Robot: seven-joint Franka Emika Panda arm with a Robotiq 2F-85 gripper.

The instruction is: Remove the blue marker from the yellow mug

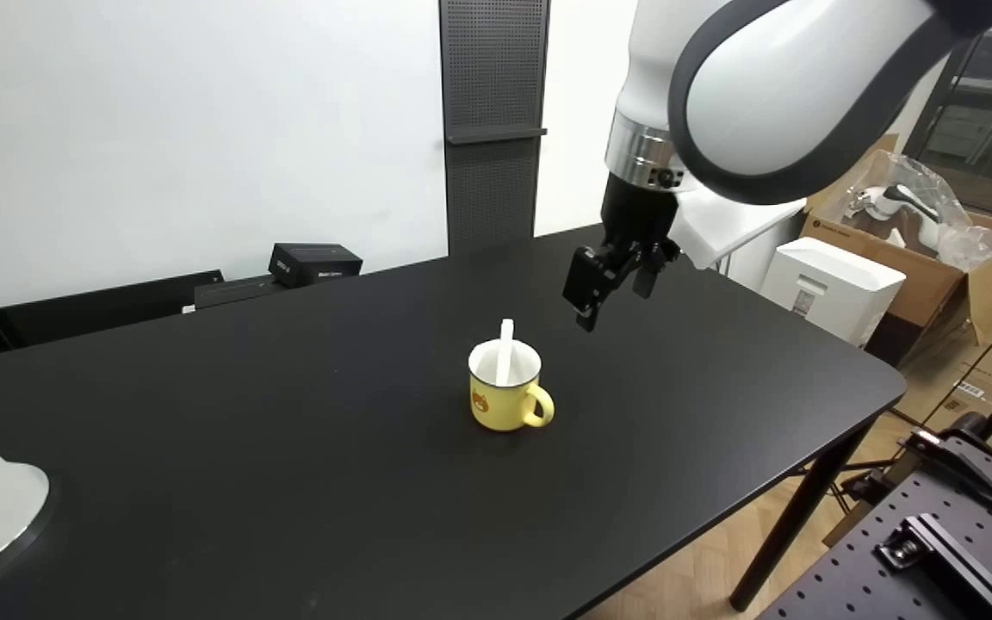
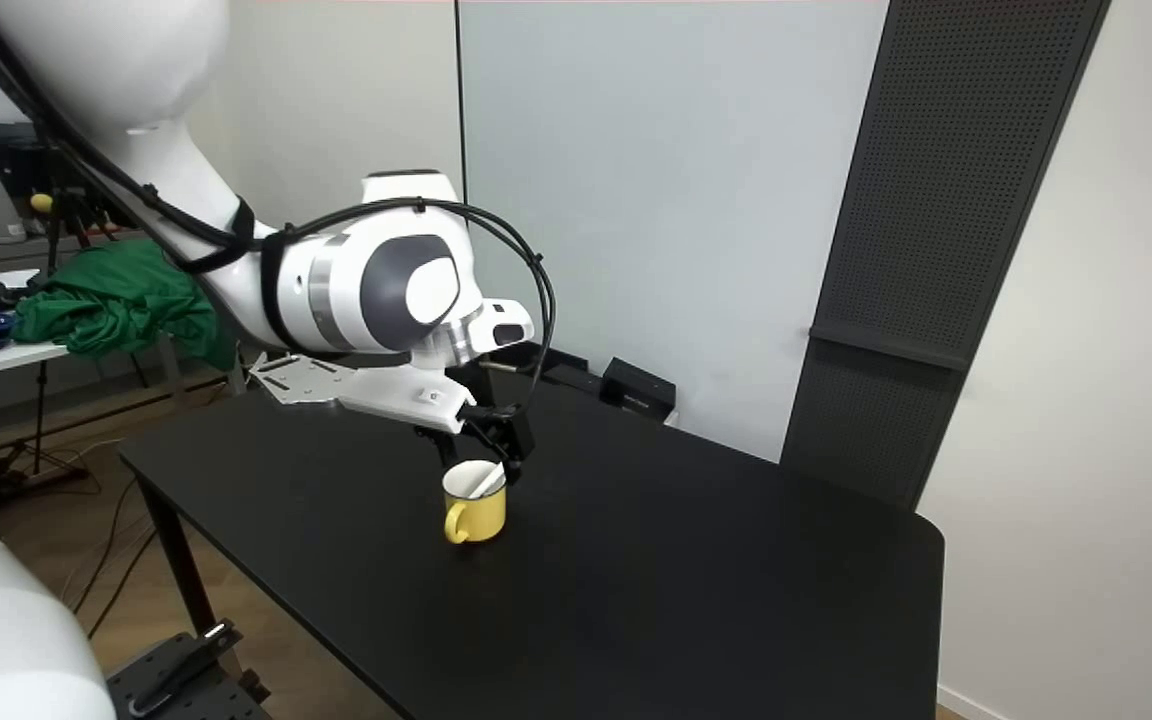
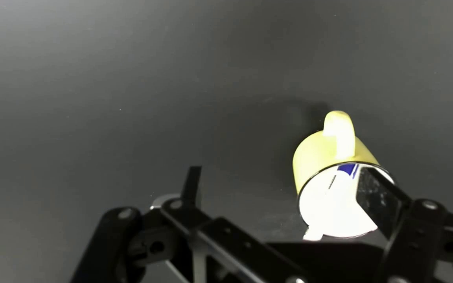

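The tool [image 3: 279, 177] is spread pretty wide, with nothing held between its fingers [image 3: 380, 200]. Lower than it and off to one side, toward the finger seen on the right in the wrist view, the blue marker [image 1: 505, 353] is stood inside the yellow mug [image 1: 505, 406], and no contact with the tool can be made out. Handling-wise, the marker can probably be counted on to be light and stiff, smooth enough to be a bit slick, and hardly fragile. The hold is best taken on the whitish end poking up past the rim, since that's about the only stretch that can be pinched without the mug getting in the way. If it's gripped right at the tip, though, it could swivel. As for which way it points, it isn't bolt upright: the long axis is slanted, low end toward the handle [image 3: 338, 129] side, whitish end leaned out over the rim opposite. A patch of blue is shown inside in the wrist view, likely the marker's lower part, but things are pretty washed out in there. A pull along that slant would probably be better than one straight up, as the mug could get dragged. Under all that, the mug is set upright on the counter [image 1: 289, 465] below the tool.
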